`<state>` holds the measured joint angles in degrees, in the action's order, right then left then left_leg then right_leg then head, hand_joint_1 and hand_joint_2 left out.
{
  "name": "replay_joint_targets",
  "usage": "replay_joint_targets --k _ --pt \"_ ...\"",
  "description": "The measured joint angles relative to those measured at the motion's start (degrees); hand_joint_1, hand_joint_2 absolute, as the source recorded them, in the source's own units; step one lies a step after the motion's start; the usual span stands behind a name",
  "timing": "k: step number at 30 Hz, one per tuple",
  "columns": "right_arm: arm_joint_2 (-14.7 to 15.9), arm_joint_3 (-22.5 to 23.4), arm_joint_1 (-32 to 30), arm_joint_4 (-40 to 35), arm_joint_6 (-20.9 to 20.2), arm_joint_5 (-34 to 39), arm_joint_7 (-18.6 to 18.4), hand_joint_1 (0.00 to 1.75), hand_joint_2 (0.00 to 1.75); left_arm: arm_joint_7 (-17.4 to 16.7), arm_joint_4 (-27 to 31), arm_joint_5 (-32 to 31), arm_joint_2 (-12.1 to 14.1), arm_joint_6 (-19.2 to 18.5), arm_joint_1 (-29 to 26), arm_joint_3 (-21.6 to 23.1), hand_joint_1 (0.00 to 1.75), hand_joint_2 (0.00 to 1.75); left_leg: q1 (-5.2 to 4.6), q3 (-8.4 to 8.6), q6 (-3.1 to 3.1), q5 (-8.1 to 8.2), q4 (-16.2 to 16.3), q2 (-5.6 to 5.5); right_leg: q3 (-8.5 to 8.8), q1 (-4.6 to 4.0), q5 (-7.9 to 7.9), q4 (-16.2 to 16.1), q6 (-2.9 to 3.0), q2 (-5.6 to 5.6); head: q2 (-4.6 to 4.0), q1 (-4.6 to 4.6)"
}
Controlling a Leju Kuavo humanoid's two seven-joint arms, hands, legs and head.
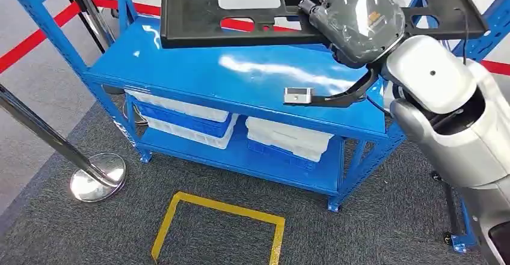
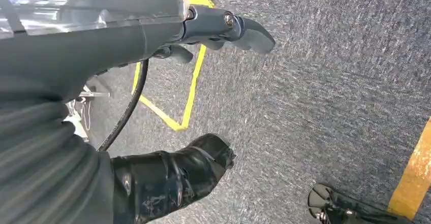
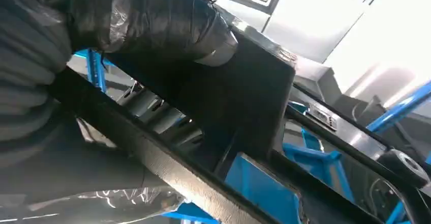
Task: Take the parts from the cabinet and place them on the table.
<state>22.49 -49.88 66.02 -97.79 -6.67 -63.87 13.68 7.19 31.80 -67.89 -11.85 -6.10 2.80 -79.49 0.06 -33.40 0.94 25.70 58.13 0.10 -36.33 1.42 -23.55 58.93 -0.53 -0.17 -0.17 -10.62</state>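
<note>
Here a large flat black part (image 1: 240, 18), a plastic panel with rectangular cut-outs, is seen at the top centre of the head view, held up above the glossy blue shelf (image 1: 240, 76) of the cabinet. It is gripped along its right portion by the right robot hand (image 1: 355, 18), which is wrapped in clear film. In the right wrist view the thumb (image 3: 152, 21) is pressed onto the panel's face. White and blue trays (image 1: 186, 118) are stacked on the lower shelf. The left robot hand (image 2: 213, 31) is seen above grey carpet (image 2: 330, 82), fingers loosely extended, nothing held. A yellow taped square (image 1: 219, 232) is marked at lower centre.
</note>
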Motion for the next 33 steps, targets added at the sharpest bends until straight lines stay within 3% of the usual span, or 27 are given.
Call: replay_joint_targets --k 4,9,12,13,14,15,16,17,18,19,20,21,22,24,25,28,29,30,32,33 --pt "0.0 -0.1 0.0 -0.1 1.2 -2.0 -1.4 1.75 1.75 0.0 0.1 -0.1 -0.2 0.0 0.0 -0.2 0.00 1.75 0.00 -0.01 0.00 -0.01 0.0 0.00 -0.01 0.00 0.00 0.0 0.00 0.00 0.00 0.00" --pt "0.0 -0.1 -0.2 -0.3 1.6 -2.7 -1.9 1.75 1.75 0.0 0.7 -0.1 -0.3 -0.1 0.1 -0.5 0.00 1.75 -0.42 -0.20 0.15 0.02 0.3 -0.01 0.00 0.33 0.18 -0.1 -0.44 -0.01 0.00 0.00" --pt "0.0 -0.1 -0.2 -0.3 1.5 -2.6 -1.9 1.75 1.75 -0.2 1.0 -0.1 -0.3 -0.2 0.1 -0.6 0.00 1.75 -0.56 -0.33 0.62 -0.03 0.4 -0.03 0.09 0.54 0.43 -0.4 -0.93 -0.02 0.00 0.00" --pt "0.0 -0.1 -0.1 -0.4 1.5 -2.6 -1.8 1.75 1.75 -0.2 1.1 -0.1 -0.3 -0.2 0.1 -0.6 0.00 1.75 -0.40 -0.11 1.08 -0.42 -0.3 0.00 0.21 0.38 0.53 -0.5 -1.30 -0.02 0.00 0.00" --pt "0.1 -0.1 -0.2 -0.4 1.4 -2.5 -1.8 1.75 1.75 -0.3 1.2 -0.1 -0.4 -0.2 0.1 -0.6 0.00 1.75 0.06 0.33 1.47 -0.93 -0.9 0.24 0.06 0.58 -0.18 0.2 -1.27 0.06 0.00 0.00" --pt "0.2 -0.1 0.0 -0.4 1.2 -2.5 -1.7 1.75 1.75 -0.3 1.3 -0.1 -0.6 -0.2 0.1 -0.6 0.00 1.75 -0.01 0.39 1.75 -1.12 -1.2 0.26 -0.94 0.37 -2.06 2.3 -1.01 0.05 0.00 0.02" --pt "0.2 -0.1 0.0 -0.4 1.0 -2.4 -1.7 1.75 1.75 -0.3 1.4 -0.1 -0.6 -0.2 0.2 -0.7 0.00 1.75 -0.06 0.22 1.93 -1.21 -1.2 0.35 -2.82 0.34 -4.68 6.5 -0.77 0.15 0.00 0.00" --pt "0.2 -0.1 0.0 -0.4 0.9 -2.3 -1.5 1.75 1.75 -0.3 1.4 -0.1 -0.6 -0.2 0.2 -0.7 0.00 1.75 -0.09 0.12 1.94 -1.20 -1.1 0.35 -4.19 0.25 -6.30 9.7 -0.71 0.15 0.00 0.02" --pt "0.2 -0.1 0.0 -0.4 0.9 -2.3 -1.4 1.75 1.75 -0.3 1.4 -0.1 -0.6 -0.2 0.2 -0.7 0.00 1.75 -0.13 0.10 1.95 -1.19 -1.1 0.35 -4.85 0.23 -6.97 11.2 -0.70 0.17 0.00 0.00" --pt "0.3 -0.1 -0.2 -0.4 0.6 -2.1 -1.2 1.75 1.75 -0.2 1.4 -0.1 -0.6 -0.3 0.2 -0.7 0.00 1.75 -0.29 -0.03 1.97 -1.19 -1.0 0.35 -6.92 0.20 -8.84 16.0 -0.67 0.17 0.00 0.02" --pt "0.5 -0.1 -0.4 -0.3 0.5 -2.0 -1.2 1.75 1.75 -0.2 1.4 -0.1 -0.6 -0.3 0.2 -0.7 0.00 1.75 -0.40 -0.12 1.97 -1.18 -0.9 0.30 -7.86 0.20 -9.13 18.3 -0.59 0.17 0.00 0.02" --pt "0.5 -0.1 -0.6 -0.3 0.5 -1.9 -1.2 1.75 1.75 -0.2 1.4 -0.1 -0.6 -0.4 0.1 -0.7 0.00 1.75 -0.42 -0.16 1.94 -1.25 -0.7 0.25 -7.30 0.16 -8.12 17.4 -0.42 0.18 0.00 0.00" --pt "0.6 -0.1 -0.7 -0.3 0.5 -1.9 -1.2 1.75 1.75 -0.2 1.4 -0.1 -0.6 -0.4 0.1 -0.7 0.00 1.75 -0.42 -0.24 1.90 -1.18 -0.4 0.19 -5.51 0.08 -6.28 14.3 -0.20 0.16 0.00 0.02" --pt "0.7 -0.1 -0.5 -0.3 0.5 -1.8 -1.2 1.75 1.75 -0.2 1.4 -0.1 -0.7 -0.4 0.1 -0.7 0.00 1.75 -0.41 -0.49 1.52 -0.77 0.5 0.10 -0.01 -0.05 -1.61 4.0 0.41 0.14 0.00 0.00" --pt "0.6 -0.1 -0.5 -0.3 0.5 -1.8 -1.2 1.75 1.75 -0.2 1.4 -0.1 -0.8 -0.4 0.0 -0.7 0.00 1.75 -0.55 -0.96 1.26 -0.58 0.9 0.07 0.89 -0.33 -2.64 2.3 0.58 0.15 0.00 0.02" --pt "0.6 -0.1 -0.5 -0.2 0.5 -1.8 -1.2 1.75 1.75 -0.2 1.4 0.0 -0.8 -0.5 0.1 -0.7 0.00 1.75 -0.55 -1.58 0.56 -0.93 1.3 0.03 0.18 -0.73 -1.87 2.2 0.76 0.17 0.00 0.00" --pt "0.7 -0.1 -0.5 -0.2 0.5 -1.8 -1.3 1.75 1.75 -0.2 1.4 0.0 -0.9 -0.6 0.1 -0.7 0.00 1.75 -0.55 -1.62 0.22 -1.13 1.2 -0.01 0.07 -0.67 -1.63 2.1 1.12 0.15 0.00 0.02" --pt "0.7 -0.1 -0.4 -0.1 0.5 -1.8 -1.3 1.75 1.75 -0.3 1.5 0.0 -0.8 -0.6 0.1 -0.7 0.00 1.75 -0.44 -1.93 -0.04 -0.49 1.6 -0.11 0.00 -0.10 -1.04 1.3 1.72 -0.09 0.00 0.00" --pt "0.6 -0.1 -0.4 -0.1 0.5 -1.8 -1.3 1.75 1.75 -0.3 1.6 0.0 -0.9 -0.7 0.1 -0.7 0.00 1.75 -0.22 -3.55 -1.01 4.07 6.2 -0.19 -0.53 -0.02 -0.32 1.1 2.29 -0.19 0.00 0.00" --pt "0.6 -0.1 -0.4 -0.1 0.5 -1.8 -1.3 1.75 1.75 -0.3 1.6 0.0 -0.9 -0.7 0.1 -0.7 0.00 1.75 0.13 -5.31 -1.45 7.09 11.3 -0.18 -1.13 -0.08 0.05 1.1 2.28 -0.18 0.00 0.00"
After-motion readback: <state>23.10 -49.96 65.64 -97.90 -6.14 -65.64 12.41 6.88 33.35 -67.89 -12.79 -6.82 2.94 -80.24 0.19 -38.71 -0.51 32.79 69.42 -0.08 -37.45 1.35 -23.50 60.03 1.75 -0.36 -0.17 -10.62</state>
